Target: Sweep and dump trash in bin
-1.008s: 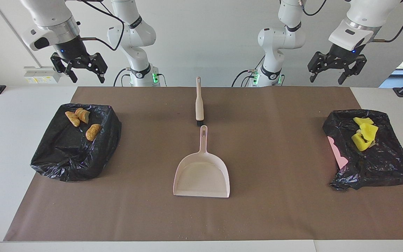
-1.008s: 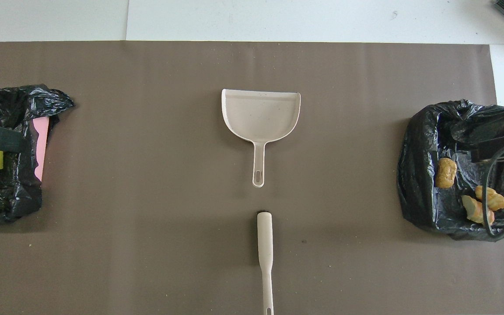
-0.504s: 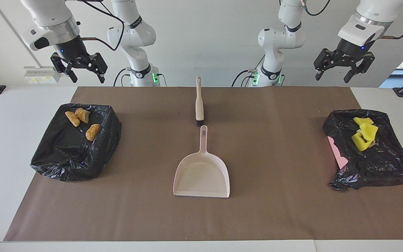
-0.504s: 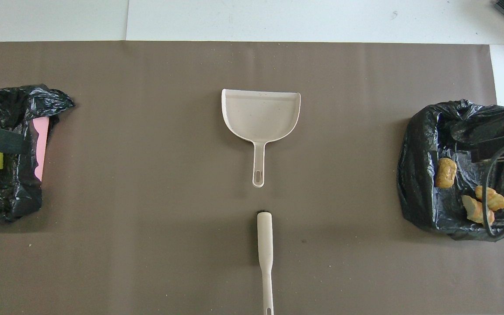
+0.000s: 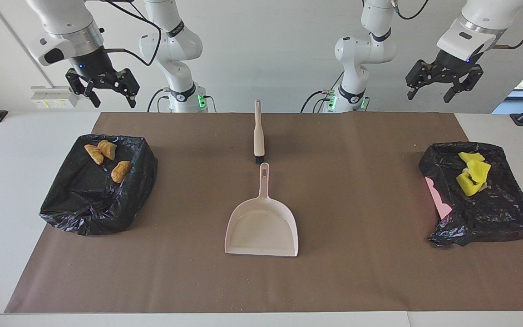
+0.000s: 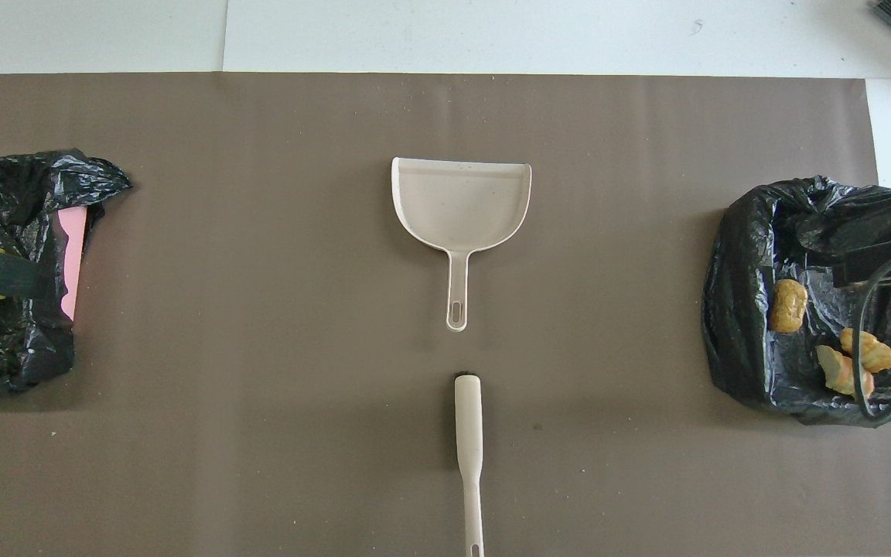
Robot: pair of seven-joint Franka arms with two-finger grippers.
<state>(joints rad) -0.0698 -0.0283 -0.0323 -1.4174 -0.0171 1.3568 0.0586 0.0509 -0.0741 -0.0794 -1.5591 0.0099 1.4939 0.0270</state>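
Right gripper (image 5: 104,92): mine hung open above the bin (image 5: 99,184) holding the bread pieces (image 5: 121,171).
Brush (image 5: 258,136): lay between my grippers, beside the dustpan (image 5: 262,227).
Left gripper (image 5: 441,85): open over the yellow wedges (image 5: 472,173).
Risk: I might snag loose liner descending.

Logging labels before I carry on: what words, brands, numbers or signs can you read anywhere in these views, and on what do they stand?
Readable text: none.
Dustpan, brush, both bin bags, brown mat: no print visible.
Small white unit at the table's edge under the right gripper: yellowish marks, too small to read.
Left gripper: no marking legible.
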